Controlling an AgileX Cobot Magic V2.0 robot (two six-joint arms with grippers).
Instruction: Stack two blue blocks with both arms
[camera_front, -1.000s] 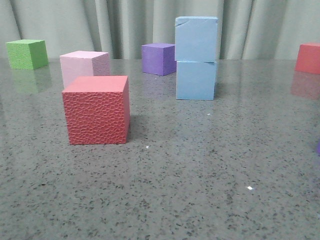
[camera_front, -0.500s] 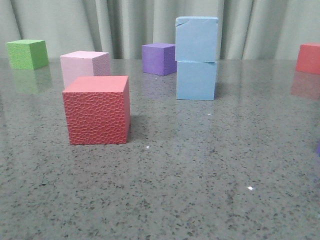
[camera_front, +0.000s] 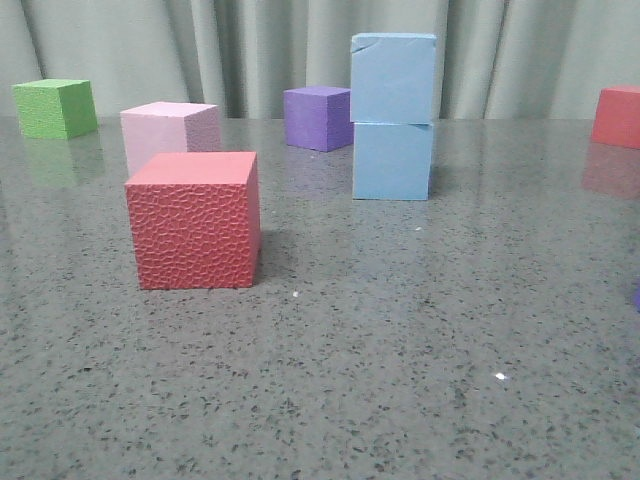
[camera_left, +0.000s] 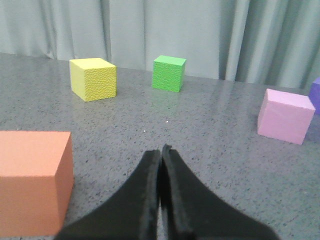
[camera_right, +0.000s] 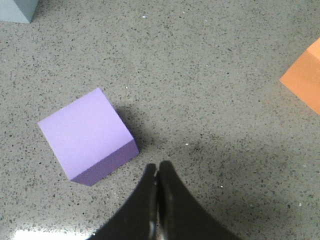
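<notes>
In the front view one sky-blue block sits squarely on top of the other sky-blue block at the table's middle back. No gripper shows in the front view. My left gripper is shut and empty, well above bare table. My right gripper is shut and empty, above the table beside a purple cube. A grey-blue corner shows at the edge of the right wrist view; I cannot tell whether it is a blue block.
Front view: a red textured cube near left, a pink cube behind it, a green cube far left, a purple cube by the stack, a red cube far right. Left wrist view: orange, yellow, green, pink cubes.
</notes>
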